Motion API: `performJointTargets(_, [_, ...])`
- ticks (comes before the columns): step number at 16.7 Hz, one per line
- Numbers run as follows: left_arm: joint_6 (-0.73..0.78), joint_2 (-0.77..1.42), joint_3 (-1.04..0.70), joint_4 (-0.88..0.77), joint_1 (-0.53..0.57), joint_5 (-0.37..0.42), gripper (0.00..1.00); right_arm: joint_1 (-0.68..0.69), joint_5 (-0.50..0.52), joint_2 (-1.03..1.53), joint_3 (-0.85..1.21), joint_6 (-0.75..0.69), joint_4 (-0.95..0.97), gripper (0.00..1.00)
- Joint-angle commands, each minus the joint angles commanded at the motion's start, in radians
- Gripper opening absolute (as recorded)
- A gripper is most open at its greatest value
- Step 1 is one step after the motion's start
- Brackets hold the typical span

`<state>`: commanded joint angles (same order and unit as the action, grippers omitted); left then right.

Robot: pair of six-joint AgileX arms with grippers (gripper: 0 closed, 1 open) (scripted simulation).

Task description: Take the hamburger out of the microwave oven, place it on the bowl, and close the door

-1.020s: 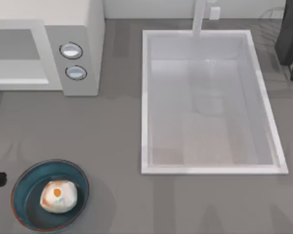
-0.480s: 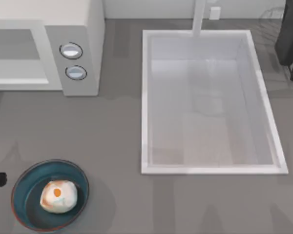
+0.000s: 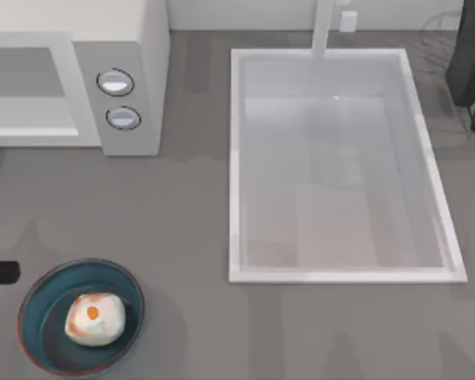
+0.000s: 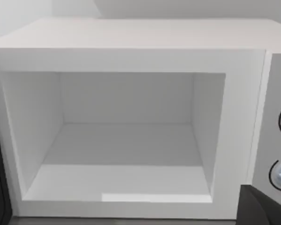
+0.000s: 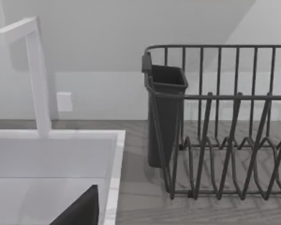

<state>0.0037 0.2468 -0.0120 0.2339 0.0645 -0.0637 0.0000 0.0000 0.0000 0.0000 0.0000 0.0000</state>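
The hamburger (image 3: 95, 319), a pale bun with orange patches, lies inside the dark teal bowl (image 3: 43, 305) at the table's front left. The white microwave oven (image 3: 127, 47) stands at the back left, its two knobs (image 3: 115, 81) facing the front. In the left wrist view its cavity (image 4: 126, 140) is open and holds nothing. The door's dark edge is in view at the left. A black part of my left gripper (image 3: 0, 273) pokes in from the left edge, just behind the bowl and apart from it. My right gripper (image 5: 79, 211) is out of the top view.
A large white sink (image 3: 237, 158) with a faucet (image 3: 323, 28) takes up the middle and right of the table. A dark wire dish rack (image 3: 471, 63) with a cutlery cup (image 5: 165, 117) stands at the back right. Bare grey tabletop lies between the bowl and the microwave.
The black part of my left gripper has shifted away from the bowl toward the microwave and slightly further into view. The hamburger and bowl have not moved.
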Motion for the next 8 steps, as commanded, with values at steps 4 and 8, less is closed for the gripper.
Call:
performJointTargets(4, [0.001,0.072,-0.004,0.07,0.02,-0.019,0.0,0.0,0.0,0.0,0.0,0.0,0.0,1.0])
performJointTargets(8, [0.001,0.072,0.001,0.071,0.017,-0.019,0.0,0.0,0.0,0.0,0.0,0.0,0.0,1.0])
